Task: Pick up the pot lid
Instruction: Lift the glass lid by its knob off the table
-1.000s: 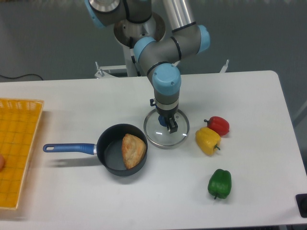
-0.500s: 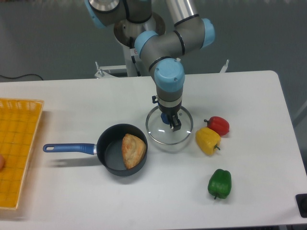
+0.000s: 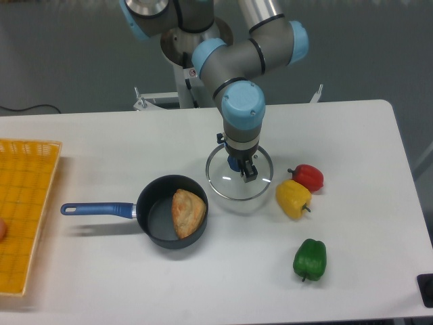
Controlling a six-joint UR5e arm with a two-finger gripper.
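Around the central pot lid, see the white worktop. Near nine o'clock, see an orange crate with a round reddish thing, partly out of view, inside. Find a blue-handled black pan at eight, with a brown, bread-like piece within. See the hand clamped on the lid's blue knob. Find green, yellow and red peppers at five, four and three.

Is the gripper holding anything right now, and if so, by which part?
Yes: the gripper holds the lid by the blue knob at its middle.
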